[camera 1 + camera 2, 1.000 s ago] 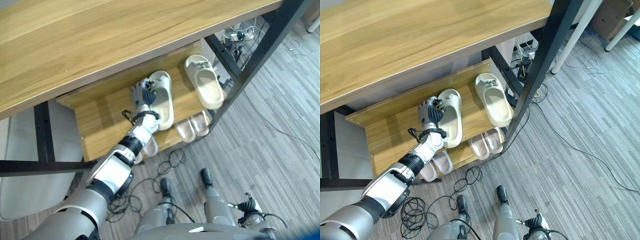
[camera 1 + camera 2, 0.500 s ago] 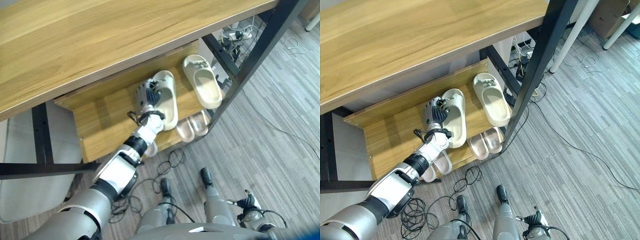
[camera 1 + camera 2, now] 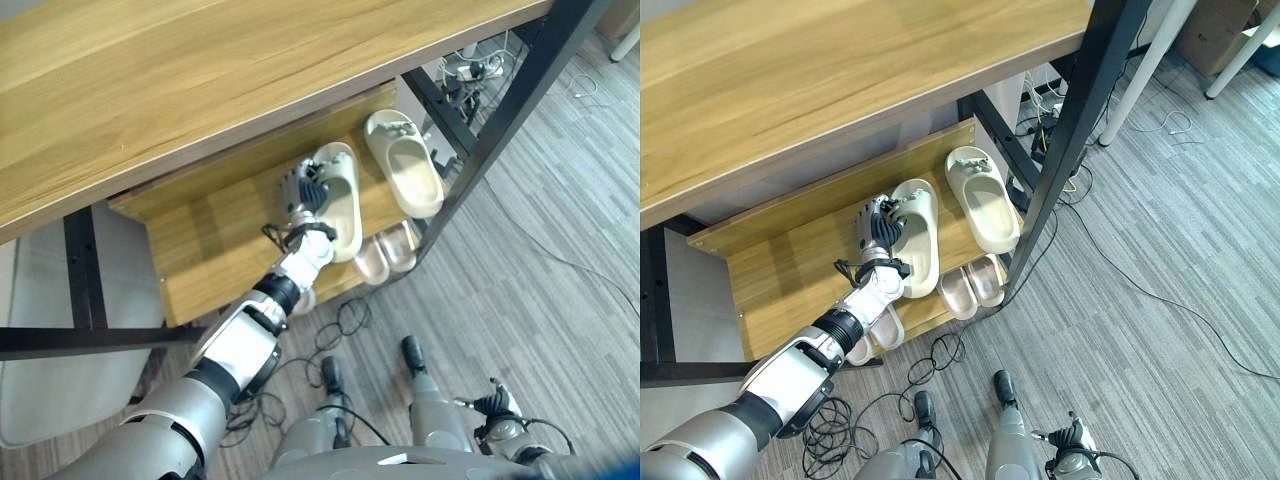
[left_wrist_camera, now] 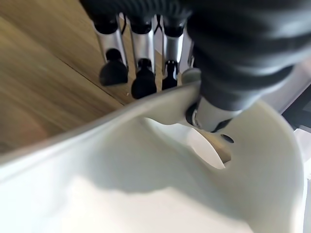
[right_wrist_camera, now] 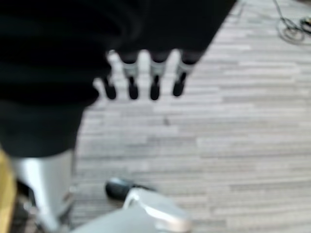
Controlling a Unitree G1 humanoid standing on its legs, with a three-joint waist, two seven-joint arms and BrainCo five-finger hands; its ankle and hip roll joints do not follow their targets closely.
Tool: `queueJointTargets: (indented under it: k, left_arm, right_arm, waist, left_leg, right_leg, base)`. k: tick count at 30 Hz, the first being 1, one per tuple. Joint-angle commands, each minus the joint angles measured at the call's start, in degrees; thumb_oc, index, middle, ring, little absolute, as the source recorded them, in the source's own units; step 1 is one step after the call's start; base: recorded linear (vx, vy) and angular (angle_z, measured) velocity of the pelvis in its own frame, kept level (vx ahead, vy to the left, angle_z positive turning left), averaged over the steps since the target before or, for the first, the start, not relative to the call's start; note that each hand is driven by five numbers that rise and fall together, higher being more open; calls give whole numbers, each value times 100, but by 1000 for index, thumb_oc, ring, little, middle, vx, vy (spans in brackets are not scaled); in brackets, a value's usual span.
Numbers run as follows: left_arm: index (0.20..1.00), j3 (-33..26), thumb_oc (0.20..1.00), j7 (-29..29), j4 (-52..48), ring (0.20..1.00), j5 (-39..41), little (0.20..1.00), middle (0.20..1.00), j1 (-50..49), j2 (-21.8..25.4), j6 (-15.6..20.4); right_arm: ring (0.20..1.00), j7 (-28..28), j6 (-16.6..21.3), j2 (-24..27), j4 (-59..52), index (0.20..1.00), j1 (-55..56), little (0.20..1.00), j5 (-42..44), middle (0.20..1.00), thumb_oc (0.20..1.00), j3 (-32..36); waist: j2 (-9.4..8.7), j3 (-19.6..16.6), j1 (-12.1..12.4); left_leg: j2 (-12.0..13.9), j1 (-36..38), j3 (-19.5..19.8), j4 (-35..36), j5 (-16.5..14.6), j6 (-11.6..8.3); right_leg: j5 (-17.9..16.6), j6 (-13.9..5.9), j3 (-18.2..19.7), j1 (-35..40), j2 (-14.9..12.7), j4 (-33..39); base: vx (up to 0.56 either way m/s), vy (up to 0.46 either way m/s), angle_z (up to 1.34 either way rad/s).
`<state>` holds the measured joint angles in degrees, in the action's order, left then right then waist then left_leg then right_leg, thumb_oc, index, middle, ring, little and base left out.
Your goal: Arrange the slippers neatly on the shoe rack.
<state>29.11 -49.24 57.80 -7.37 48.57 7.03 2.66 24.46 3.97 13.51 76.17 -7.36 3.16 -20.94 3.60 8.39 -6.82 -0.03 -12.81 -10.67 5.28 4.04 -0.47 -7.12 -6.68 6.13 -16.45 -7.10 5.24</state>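
Two cream slippers lie on the wooden shoe rack's upper shelf (image 3: pixel 205 240) under the table. My left hand (image 3: pixel 303 188) is shut on the left slipper (image 3: pixel 341 205): its fingers (image 4: pixel 142 58) lie outside the side wall and its thumb (image 4: pixel 213 112) presses inside the slipper (image 4: pixel 146 189). The other cream slipper (image 3: pixel 406 176) rests a short gap to the right, toe towards the back. My right hand (image 3: pixel 497 410) hangs low over the floor, its fingers (image 5: pixel 154 80) straight and holding nothing.
A pale pink pair (image 3: pixel 385 257) sits on the rack's lower shelf, and another pale pair (image 3: pixel 874 333) to its left. A wooden tabletop (image 3: pixel 200 90) overhangs the rack. A black table leg (image 3: pixel 510 110) slants past the rack's right end. Cables (image 3: pixel 1120 270) trail on the grey floor.
My left hand has carried the held slipper to the right along the shelf, closer to the other cream slipper. The right hand has stayed where it was.
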Motion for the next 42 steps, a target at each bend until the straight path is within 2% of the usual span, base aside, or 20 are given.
queueJointTargets:
  k: [1,23,42]
  left_arm:
    - [200,102,200,416,1036,200,149,200,200,81,-963,-117]
    - [200,96,200,464,1053,200,263,200,200,347,-1052,-100]
    - [200,48,200,511,1202,200,30,200,200,697,-745,-286]
  right_arm:
    - [1000,126,12,281,194,1000,-476,1000,155,1000,1000,-15]
    - [1000,127,-20,286,227,1000,-571,1000,107,1000,1000,-88]
    - [1000,56,-19,265,322,1000,-642,1000,98,1000,1000,-112]
  waist:
    - [460,228,-307]
    - [467,273,-320]
    - [380,312,-293]
  left_leg:
    - [121,155,279,-28,-378,-241]
    - [127,0,240,-28,-347,-233]
    - [177,-196,221,-28,-277,-257]
  right_leg:
    - [794,-42,-213,-51,236,-518]
    - [757,-50,-186,-298,220,-606]
    - [688,-69,-238,-480,212,-591]
  base:
    - [0,0,0]
    - [0,0,-2]
    - [1,0,0]
